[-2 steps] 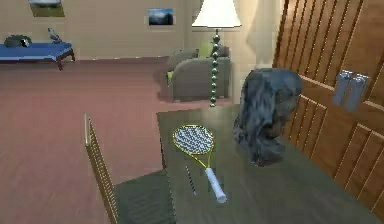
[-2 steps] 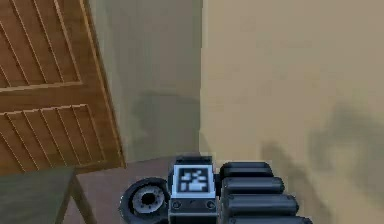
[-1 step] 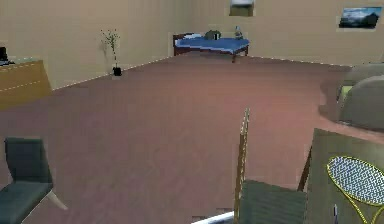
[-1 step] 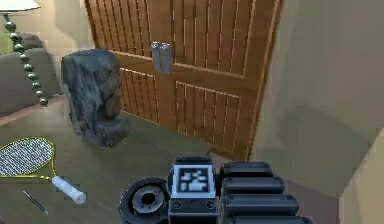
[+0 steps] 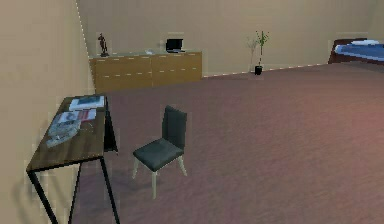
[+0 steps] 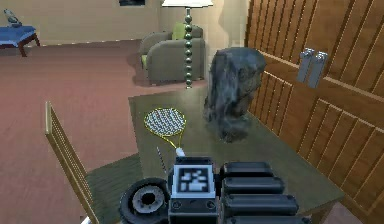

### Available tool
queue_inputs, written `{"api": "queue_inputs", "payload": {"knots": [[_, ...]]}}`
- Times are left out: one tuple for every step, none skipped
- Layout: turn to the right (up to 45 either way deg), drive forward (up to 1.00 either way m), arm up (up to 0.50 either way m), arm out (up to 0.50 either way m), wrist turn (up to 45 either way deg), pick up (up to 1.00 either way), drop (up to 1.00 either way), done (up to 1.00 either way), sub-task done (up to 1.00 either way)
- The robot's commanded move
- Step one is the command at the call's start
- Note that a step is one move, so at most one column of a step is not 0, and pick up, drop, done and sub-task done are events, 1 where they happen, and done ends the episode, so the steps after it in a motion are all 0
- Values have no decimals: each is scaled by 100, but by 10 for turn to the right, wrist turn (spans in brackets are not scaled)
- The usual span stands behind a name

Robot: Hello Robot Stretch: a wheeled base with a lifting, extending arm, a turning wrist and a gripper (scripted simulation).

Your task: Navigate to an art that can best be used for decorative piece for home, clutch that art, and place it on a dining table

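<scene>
One dark, rough-hewn sculpture [image 6: 235, 90] stands upright on the green surface [image 6: 215, 150] in the arm side view, toward that surface's far edge and close before wooden panelling [image 6: 320, 110]. At the sculpture's eight o'clock, apart from it, a racket [image 6: 165, 122] with a yellow strung head lies flat, its handle running toward five o'clock. The arm [image 6: 255, 188] rises from the bottom edge as a short stack of dark blocks, reaching hardly past the near rim of the surface; a white square marker [image 6: 192, 180] sits at its end. At the marker's eight o'clock is the round dark body of the tool [image 6: 160, 160], with a thin finger pointing toward twelve o'clock and ending near the racket's handle. Whether the fingers are apart or together cannot be told, nor whether the tool holds anything, since the racket lies right by its tip. The sculpture is at the tool's one o'clock, well apart from it. Beyond the surface, at twelve o'clock, a floor lamp [image 6: 188, 55] with a beaded pole rises beside a grey-green armchair [image 6: 160, 50].

In the forward view a narrow surface [image 5: 60, 155] at eight o'clock carries papers [image 5: 75, 120], with a grey chair [image 5: 162, 145] just beside it. A long dresser [image 5: 145, 70] at the far wall bears a small statuette [image 5: 102, 44] and a laptop [image 5: 175, 45]; a potted plant [image 5: 260, 50] stands at one o'clock and a bed [image 5: 358, 50] at two o'clock.
</scene>
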Motion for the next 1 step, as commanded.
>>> {"api": "queue_inputs", "payload": {"knots": [[0,0,0,48,0,0,0,0,0]]}}
